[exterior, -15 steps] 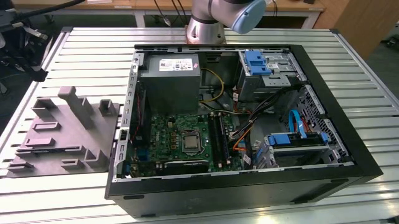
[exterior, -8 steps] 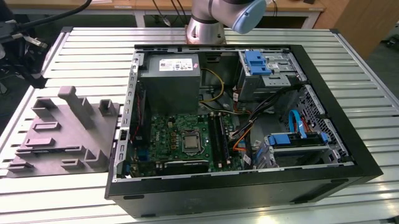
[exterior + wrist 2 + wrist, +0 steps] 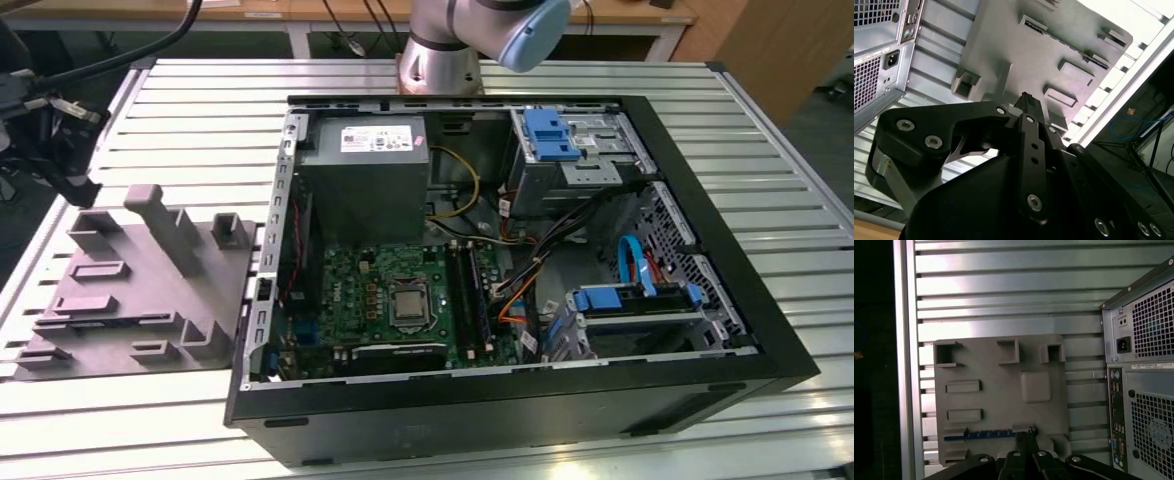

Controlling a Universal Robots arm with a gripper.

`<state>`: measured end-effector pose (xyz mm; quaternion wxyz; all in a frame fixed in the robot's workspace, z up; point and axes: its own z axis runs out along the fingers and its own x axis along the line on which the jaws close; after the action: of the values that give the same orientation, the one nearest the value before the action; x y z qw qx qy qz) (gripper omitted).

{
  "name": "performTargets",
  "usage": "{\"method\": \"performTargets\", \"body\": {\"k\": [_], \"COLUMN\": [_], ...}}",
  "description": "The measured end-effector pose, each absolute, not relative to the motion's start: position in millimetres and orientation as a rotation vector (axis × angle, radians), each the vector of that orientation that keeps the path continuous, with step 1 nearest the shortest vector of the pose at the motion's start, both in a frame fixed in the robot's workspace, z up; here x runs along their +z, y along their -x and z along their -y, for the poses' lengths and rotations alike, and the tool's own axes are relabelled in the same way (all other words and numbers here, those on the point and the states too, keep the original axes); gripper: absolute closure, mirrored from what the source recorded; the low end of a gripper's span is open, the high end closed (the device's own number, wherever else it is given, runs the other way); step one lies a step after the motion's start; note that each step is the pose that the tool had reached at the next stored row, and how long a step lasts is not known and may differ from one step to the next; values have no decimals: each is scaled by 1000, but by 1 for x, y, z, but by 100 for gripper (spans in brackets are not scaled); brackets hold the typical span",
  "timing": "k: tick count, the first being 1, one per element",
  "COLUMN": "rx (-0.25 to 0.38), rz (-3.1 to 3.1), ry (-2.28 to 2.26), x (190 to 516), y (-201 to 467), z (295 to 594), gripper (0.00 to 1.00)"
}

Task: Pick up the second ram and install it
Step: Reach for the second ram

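Fingers together, the end effector (image 3: 1026, 432) hangs above the second ram (image 3: 988, 434), slotted near the gray holder's (image 3: 1004, 390) edge on the slatted surface (image 3: 1004, 290).

1. Serves as the support: a silvery slatted metal table (image 3: 747, 110), with grooves running across the exterior view.
2. Carries an open black computer case (image 3: 534, 425), laid on its side, toward the exterior view's right.
3. Carries a grey moulded holder block (image 3: 134, 300) just beside the case, on the exterior view's left.
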<state>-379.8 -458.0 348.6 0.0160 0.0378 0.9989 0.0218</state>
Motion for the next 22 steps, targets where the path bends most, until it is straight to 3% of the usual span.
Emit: {"method": "performTargets", "body": {"k": [22], "rx": [68], "rz": [-3107], "ry": [-118], "x": [324], "y": [386], "z": [488], "gripper": [90]}}
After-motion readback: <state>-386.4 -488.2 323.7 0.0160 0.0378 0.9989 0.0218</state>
